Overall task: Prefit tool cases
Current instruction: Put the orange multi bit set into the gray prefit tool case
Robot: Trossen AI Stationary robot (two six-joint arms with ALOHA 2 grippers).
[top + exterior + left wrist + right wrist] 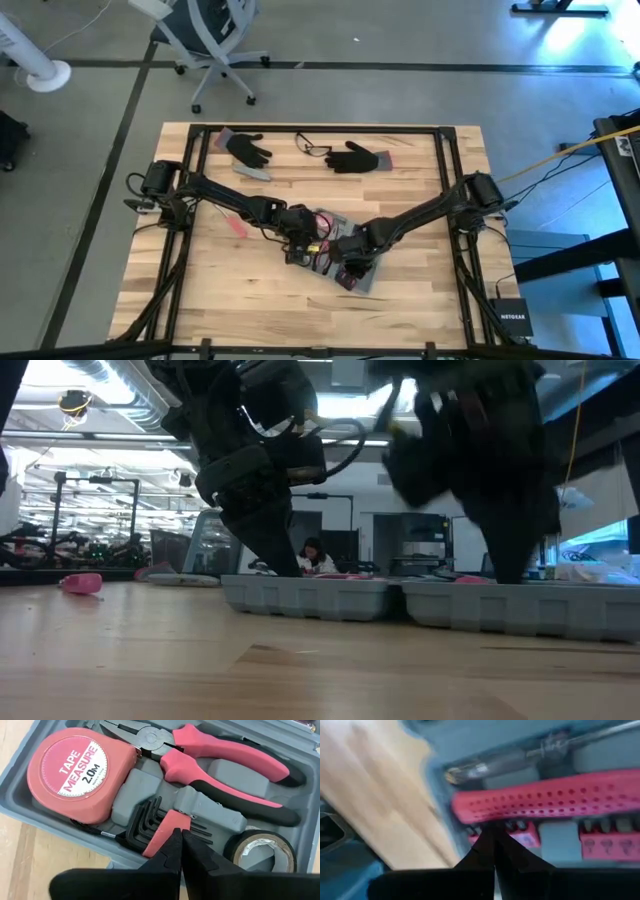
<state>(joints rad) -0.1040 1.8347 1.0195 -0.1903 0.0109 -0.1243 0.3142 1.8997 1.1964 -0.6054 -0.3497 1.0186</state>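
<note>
The grey-blue tool case (345, 255) lies open on the wooden table, flat on both halves (420, 602). One half holds a red tape measure (75, 772), red-handled pliers (220, 767), black hex keys in a red holder (161, 832) and a roll of tape (260, 851). My left gripper (179, 834) is shut, its tips down on that holder. My right gripper (493, 829) is shut over the other half, its tips at a red perforated handle (555, 795) and a red bit holder (520, 838). My left gripper sets its shut fingertips on the red hex-key holder's upper face (167, 822), slanting down from above. The holder lies in its slot in the case. My right gripper has its shut tips at the lower edge of the perforated handle (490, 815); I cannot tell whether they touch.
Two black gloves (248, 150) (358, 157) and a pair of glasses (312, 147) lie near the table's far edge. A small pink thing (237, 225) lies left of the case. An office chair (215, 40) stands beyond the table. A person (312, 556) sits far behind.
</note>
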